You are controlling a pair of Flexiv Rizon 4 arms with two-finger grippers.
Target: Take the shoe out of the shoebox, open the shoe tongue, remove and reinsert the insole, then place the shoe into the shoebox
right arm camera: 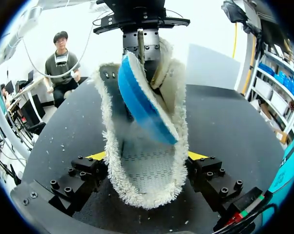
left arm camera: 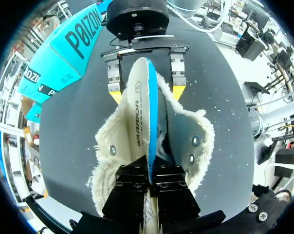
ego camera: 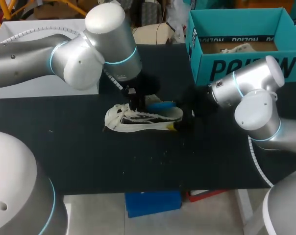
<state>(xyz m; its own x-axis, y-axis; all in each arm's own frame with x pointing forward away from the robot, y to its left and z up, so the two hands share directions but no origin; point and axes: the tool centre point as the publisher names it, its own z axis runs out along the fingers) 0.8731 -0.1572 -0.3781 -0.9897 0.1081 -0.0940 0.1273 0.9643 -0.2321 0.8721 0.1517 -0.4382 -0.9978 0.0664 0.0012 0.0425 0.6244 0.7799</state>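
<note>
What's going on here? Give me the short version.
The shoe is out of the teal shoebox and lies on the black table. The right claw grips its heel from both sides. The left claw pinches the blue-bottomed insole, which stands tilted, one end up out of the shoe's opening. Whether it is coming out or going back in cannot be told.
</note>
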